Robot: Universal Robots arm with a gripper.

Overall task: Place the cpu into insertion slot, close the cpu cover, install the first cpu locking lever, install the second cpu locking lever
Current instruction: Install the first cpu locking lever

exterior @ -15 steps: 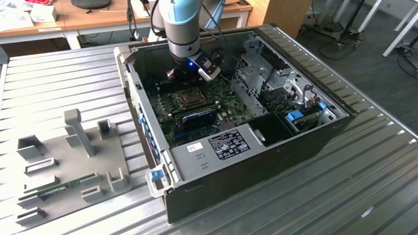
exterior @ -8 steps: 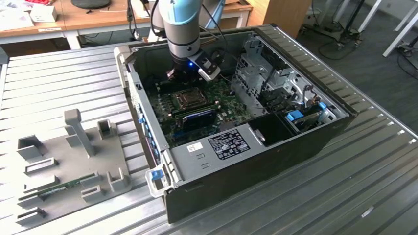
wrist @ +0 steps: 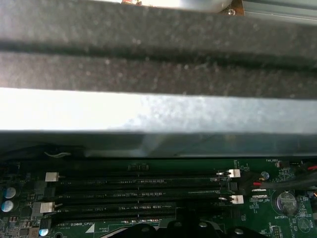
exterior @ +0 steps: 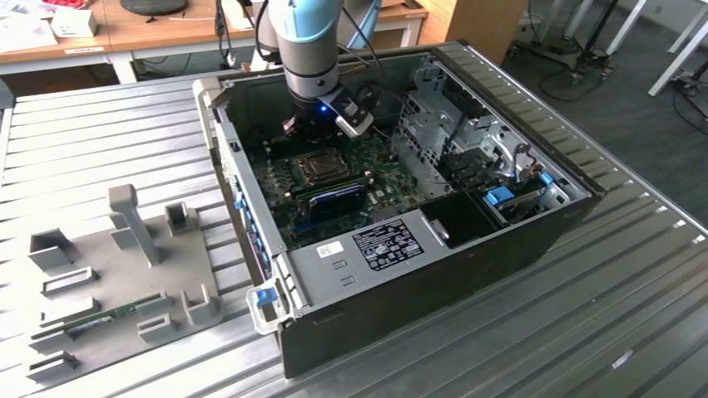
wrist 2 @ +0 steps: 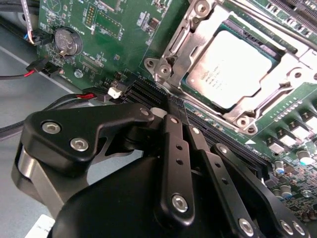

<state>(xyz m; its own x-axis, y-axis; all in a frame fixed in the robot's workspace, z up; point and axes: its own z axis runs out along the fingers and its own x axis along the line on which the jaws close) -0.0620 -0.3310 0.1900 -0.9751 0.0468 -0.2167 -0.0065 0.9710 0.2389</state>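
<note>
- Cpu (wrist 2: 232, 67) sits in its socket, cover (wrist 2: 198, 29) closed around it.
- Gripper (wrist 2: 177, 110) fingers pressed together, holding nothing, over the memory slots (wrist: 138, 191).

1. This is a robotics lab or test workshop, not a home.
2. An open computer case (exterior: 443, 191) lies on its side on a ribbed metal surface (exterior: 99, 141), with its green circuit board (exterior: 332, 186) bare to the room.
3. A grey fixture plate (exterior: 122, 274) with upright blocks and slots sits beside the case, on the exterior view's left.
4. A robot arm (exterior: 304, 50) reaches down into the case.
5. Behind it stand wooden desks (exterior: 166, 33) with papers and cables.
6. On the exterior view's right, a dark carpeted floor (exterior: 598, 99) carries the legs of stands and trailing cables.
</note>
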